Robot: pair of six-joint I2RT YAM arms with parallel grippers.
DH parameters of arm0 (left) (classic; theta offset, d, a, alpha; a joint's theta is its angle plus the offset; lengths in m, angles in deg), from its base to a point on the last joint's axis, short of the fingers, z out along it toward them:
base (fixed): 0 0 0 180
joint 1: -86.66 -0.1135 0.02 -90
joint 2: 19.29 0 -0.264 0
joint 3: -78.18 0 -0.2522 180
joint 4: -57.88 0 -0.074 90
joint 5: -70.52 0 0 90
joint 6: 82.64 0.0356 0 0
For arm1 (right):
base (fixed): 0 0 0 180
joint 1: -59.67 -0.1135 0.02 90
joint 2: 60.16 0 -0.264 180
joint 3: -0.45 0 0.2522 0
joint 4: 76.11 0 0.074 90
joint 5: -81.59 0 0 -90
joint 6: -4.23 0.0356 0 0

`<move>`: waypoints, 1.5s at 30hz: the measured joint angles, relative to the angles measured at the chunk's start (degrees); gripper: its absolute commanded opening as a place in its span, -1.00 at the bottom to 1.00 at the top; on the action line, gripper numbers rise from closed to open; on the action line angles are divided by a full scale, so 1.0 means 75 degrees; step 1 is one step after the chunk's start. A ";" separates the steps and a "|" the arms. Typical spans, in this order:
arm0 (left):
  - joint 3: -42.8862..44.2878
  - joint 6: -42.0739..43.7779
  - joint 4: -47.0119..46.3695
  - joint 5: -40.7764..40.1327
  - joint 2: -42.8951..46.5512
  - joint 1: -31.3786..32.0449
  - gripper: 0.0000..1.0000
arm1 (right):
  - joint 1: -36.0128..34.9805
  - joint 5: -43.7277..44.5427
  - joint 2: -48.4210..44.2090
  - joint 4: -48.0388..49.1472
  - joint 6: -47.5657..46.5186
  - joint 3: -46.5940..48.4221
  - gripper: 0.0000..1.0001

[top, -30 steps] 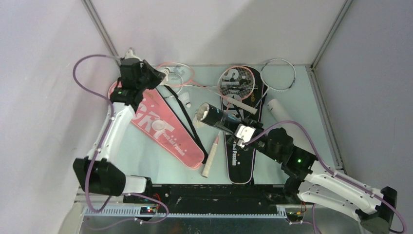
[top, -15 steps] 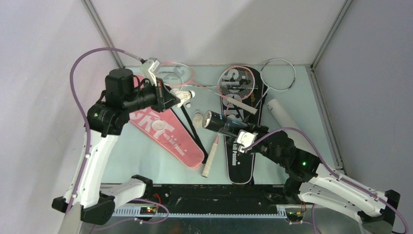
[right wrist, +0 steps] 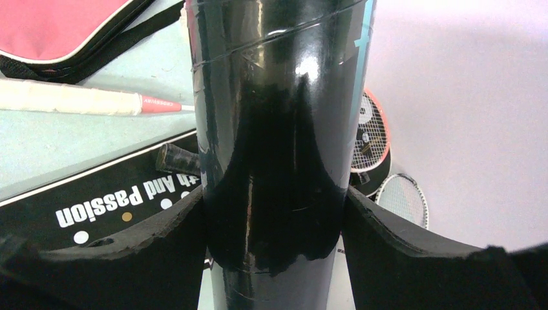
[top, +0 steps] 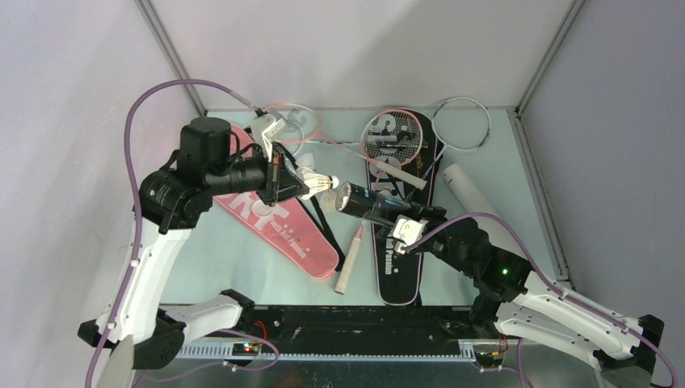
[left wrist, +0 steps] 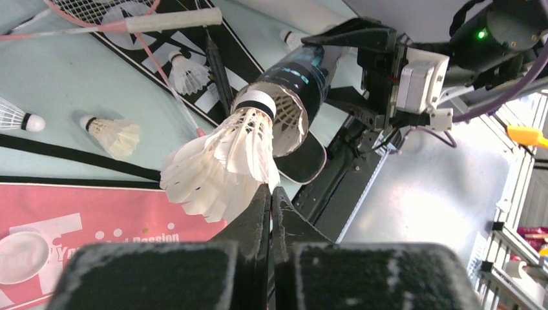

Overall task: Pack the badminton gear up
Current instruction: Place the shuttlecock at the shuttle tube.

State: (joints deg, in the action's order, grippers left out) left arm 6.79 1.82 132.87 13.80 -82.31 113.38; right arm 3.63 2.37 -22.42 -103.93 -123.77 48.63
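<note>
My left gripper (top: 304,189) (left wrist: 271,191) is shut on the feather skirt of a white shuttlecock (top: 321,183) (left wrist: 216,165). Its cork end sits right at the open mouth of the black shuttle tube (top: 365,203) (left wrist: 291,97). That tube lies nearly level above the table, with my right gripper (top: 406,224) (right wrist: 274,203) shut around its body (right wrist: 278,129). Below lie the pink cover (top: 279,226) and the black cover (top: 397,263). Several rackets (top: 393,137) lie at the back. Loose shuttlecocks (left wrist: 117,134) rest on the table.
A white tube (top: 467,187) lies at the right, beside the black cover. A white-headed racket (top: 462,124) lies at the back right, and a racket handle (top: 349,263) between the two covers. Walls close in the table on three sides.
My left arm has swung from the back left corner toward the middle, carrying the shuttlecock to the tube's mouth. My right arm has shifted the tube slightly.
</note>
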 measured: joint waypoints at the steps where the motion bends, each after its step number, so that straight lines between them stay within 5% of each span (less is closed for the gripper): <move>1: 0.0000 0.0029 0.0055 -0.0003 -0.0017 0.0041 -1.00 | 0.0000 0.0000 0.0000 0.0015 0.0000 0.0000 -0.43; 18: -0.0003 0.0504 0.0408 0.0300 -0.0446 0.0766 -1.00 | 0.0000 -0.0329 -0.0058 0.0291 -0.0245 0.0000 -0.43; 45: -0.1440 -0.0455 -0.1813 0.1632 -0.0609 0.0959 -0.93 | -0.0015 -0.0924 0.0414 0.1393 -0.0399 0.0000 -0.44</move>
State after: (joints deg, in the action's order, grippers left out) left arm -4.01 -1.59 119.27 26.04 -86.88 120.57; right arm 3.53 -4.55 -19.32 -93.48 -126.76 48.63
